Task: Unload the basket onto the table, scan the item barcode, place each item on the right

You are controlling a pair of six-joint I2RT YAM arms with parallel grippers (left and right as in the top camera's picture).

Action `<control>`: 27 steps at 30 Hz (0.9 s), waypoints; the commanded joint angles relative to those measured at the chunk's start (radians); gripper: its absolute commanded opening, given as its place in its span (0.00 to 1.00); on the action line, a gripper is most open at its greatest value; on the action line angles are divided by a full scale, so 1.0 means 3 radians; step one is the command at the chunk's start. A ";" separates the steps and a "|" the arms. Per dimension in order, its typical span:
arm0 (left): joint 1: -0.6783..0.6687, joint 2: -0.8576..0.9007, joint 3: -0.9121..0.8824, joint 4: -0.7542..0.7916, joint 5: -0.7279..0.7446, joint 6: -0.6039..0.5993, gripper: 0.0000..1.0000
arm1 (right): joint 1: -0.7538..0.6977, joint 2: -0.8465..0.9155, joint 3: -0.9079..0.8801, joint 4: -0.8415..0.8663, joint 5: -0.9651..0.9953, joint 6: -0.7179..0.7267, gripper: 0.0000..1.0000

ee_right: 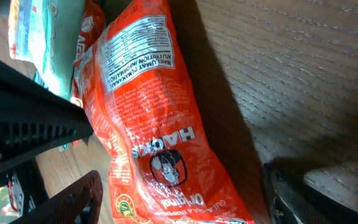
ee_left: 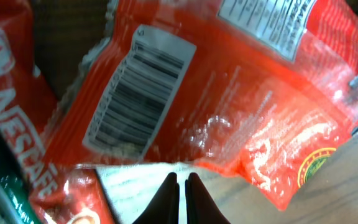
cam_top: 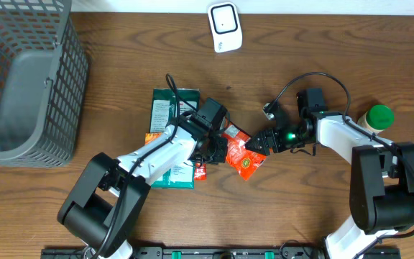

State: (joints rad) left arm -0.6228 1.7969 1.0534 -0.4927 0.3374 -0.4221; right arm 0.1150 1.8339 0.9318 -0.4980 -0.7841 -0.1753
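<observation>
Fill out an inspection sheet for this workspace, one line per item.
Surface: wooden table, no spills seen.
Job's things: red packet at centre, its barcode facing the left wrist camera; white scanner at the far edge.
Clutter: green packets under the left arm; Nescafe sachet; green-capped bottle.
Grippers: left pincer shut on the red packet's edge; right pincer open at the packet.
Cables: black cable looped over the right arm.
Surroundings: grey mesh basket, left.

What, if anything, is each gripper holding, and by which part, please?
The left gripper pinches the red packet by its crimped end seam; the right gripper is open, holding nothing.
</observation>
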 commanded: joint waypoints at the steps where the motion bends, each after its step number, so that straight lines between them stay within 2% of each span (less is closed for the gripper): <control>1: 0.0011 -0.0145 0.0182 -0.0079 -0.0032 0.0020 0.08 | -0.0008 0.0004 -0.0062 0.0027 0.0051 0.0061 0.78; 10: 0.0013 -0.0238 0.0196 -0.0047 -0.0469 0.0029 0.08 | -0.0008 0.0004 -0.0062 0.0055 0.0051 0.0061 0.77; 27: -0.0009 0.0136 0.0164 0.0168 -0.0468 -0.0072 0.08 | -0.0008 0.0004 -0.0067 -0.0034 0.0053 0.0177 0.75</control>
State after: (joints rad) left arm -0.6228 1.8091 1.0946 -0.4442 0.2100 -0.4301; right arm 0.1150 1.8339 0.9268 -0.5011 -0.7895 -0.1570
